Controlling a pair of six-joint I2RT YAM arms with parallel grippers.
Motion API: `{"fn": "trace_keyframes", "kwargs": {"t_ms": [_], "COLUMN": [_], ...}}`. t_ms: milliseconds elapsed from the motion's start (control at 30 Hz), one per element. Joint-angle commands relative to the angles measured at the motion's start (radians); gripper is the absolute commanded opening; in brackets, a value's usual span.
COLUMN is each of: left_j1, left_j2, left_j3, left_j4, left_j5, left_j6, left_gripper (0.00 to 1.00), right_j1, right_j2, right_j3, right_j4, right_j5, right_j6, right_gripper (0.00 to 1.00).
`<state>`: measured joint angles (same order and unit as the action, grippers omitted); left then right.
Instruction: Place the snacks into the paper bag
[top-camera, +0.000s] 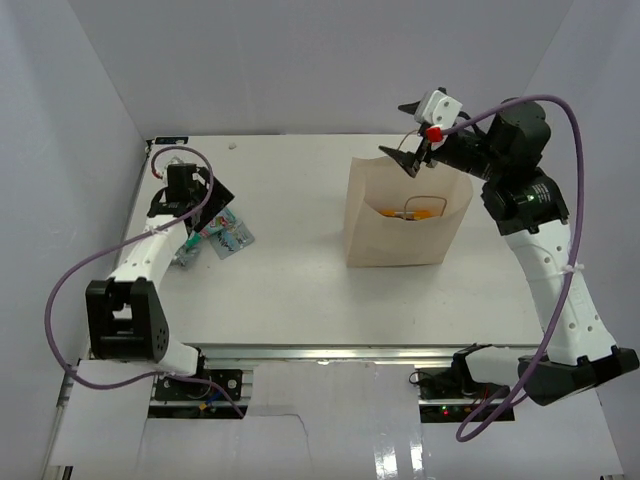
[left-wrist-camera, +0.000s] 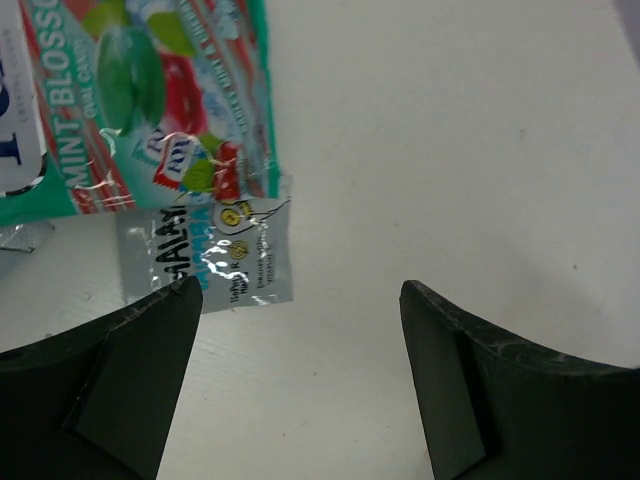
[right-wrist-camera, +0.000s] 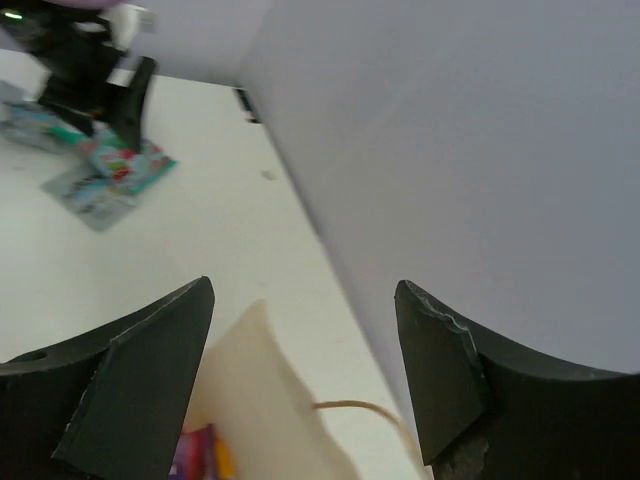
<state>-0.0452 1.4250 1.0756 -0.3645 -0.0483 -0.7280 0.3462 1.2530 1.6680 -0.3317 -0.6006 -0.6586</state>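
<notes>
The paper bag (top-camera: 405, 225) stands upright on the right half of the white worktop (top-camera: 290, 290), mouth open; an orange-yellow packet (top-camera: 421, 212) shows inside it, and the right wrist view catches a purple packet (right-wrist-camera: 194, 448) down in the bag; the right pincer (right-wrist-camera: 302, 288) hangs above the bag's far rim with its jaws wide and nothing between them; on the left side, the left pincer (left-wrist-camera: 300, 288) hovers low over the worktop, jaws wide and empty; just ahead of its left finger lies a small silvery packet (left-wrist-camera: 210, 255), overlapped by a teal mint packet (left-wrist-camera: 140, 100).
</notes>
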Motion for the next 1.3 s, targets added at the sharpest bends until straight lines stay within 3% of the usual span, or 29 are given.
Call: {"fn": "trace_keyframes", "kwargs": {"t_ms": [0, 200, 467, 833, 967, 1067, 1100, 1267], "left_j1": [0.104, 0.272, 0.295, 0.320, 0.324, 0.326, 0.327, 0.327], "left_j2": [0.086, 0.219, 0.285, 0.436, 0.489, 0.503, 0.502, 0.454], "left_j3": [0.067, 0.107, 0.170, 0.184, 0.182, 0.173, 0.169, 0.147], "left_j4": [-0.125, -0.088, -0.080, -0.073, -0.070, -0.067, -0.065, -0.044], "left_j5": [0.041, 0.111, 0.024, 0.122, 0.171, 0.194, 0.199, 0.211], "left_j6": [-0.109, -0.056, 0.192, 0.297, 0.294, 0.276, 0.271, 0.259], "left_gripper": [0.91, 0.92, 0.93, 0.88, 0.70, 0.50, 0.39, 0.24], "right_j1": [0.037, 0.085, 0.085, 0.085, 0.085, 0.083, 0.082, 0.082], "right_j2": [0.011, 0.039, 0.077, 0.131, 0.140, 0.141, 0.143, 0.146], "right_j3": [-0.106, -0.186, -0.200, -0.146, -0.139, -0.122, -0.117, -0.097], "right_j4": [0.000, -0.072, -0.086, -0.096, -0.095, -0.096, -0.096, -0.096], "right_j5": [-0.188, -0.234, -0.238, -0.248, -0.242, -0.228, -0.225, -0.222], "right_j6": [0.264, 0.237, 0.211, 0.217, 0.217, 0.209, 0.209, 0.208], "right_gripper": [0.79, 0.81, 0.81, 0.82, 0.82, 0.82, 0.82, 0.82]}}
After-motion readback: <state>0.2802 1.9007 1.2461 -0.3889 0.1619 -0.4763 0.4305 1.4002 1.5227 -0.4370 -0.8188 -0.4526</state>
